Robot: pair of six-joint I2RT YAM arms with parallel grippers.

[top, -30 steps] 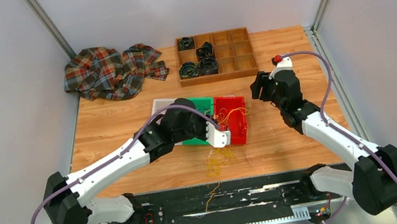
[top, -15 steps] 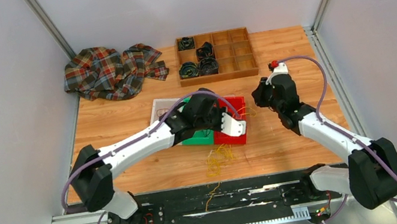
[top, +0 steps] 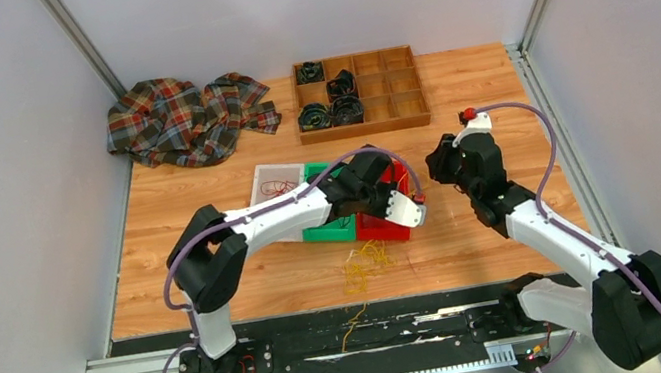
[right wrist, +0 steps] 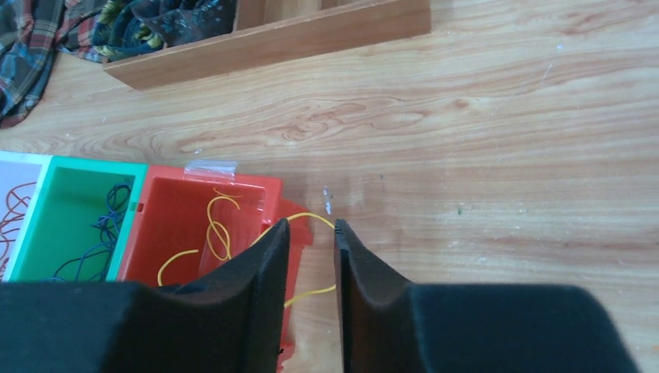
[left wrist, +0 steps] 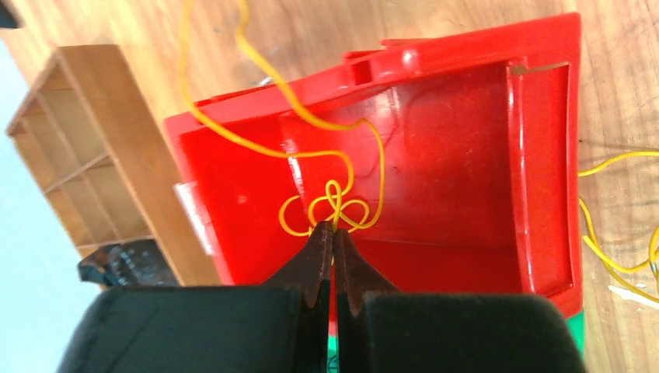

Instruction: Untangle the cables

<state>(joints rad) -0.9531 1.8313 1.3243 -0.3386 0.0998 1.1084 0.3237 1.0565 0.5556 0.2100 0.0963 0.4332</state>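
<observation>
The red plastic bin (left wrist: 544,155) sits on the wooden table (right wrist: 505,155), and the left gripper (left wrist: 332,230) reaches down into it. Its black fingers are pressed tight together on a thin yellow cable (left wrist: 330,208). They pinch it at the base of a small knot of loops just above the bin floor, and the rest of the cable trails up over the bin's right wall. The right gripper (right wrist: 311,227) hovers just off the bin's right edge with its jaws a narrow slit apart. A yellow strand (right wrist: 307,217) runs out of the bin and crosses that slit; whether the fingers touch it cannot be told. A green plastic bin (right wrist: 62,194) touches the red bin's left side and holds dark blue cables (right wrist: 101,225). Beyond the green bin lies a white tray (top: 266,175) with red cables (top: 278,187). A loose bundle of yellow cables (top: 363,264) lies on the table just on the red bin's near side. A wooden compartment tray (top: 406,118) stands on its far side, and a crumpled plaid cloth (top: 179,121) lies well apart to its far left.
</observation>
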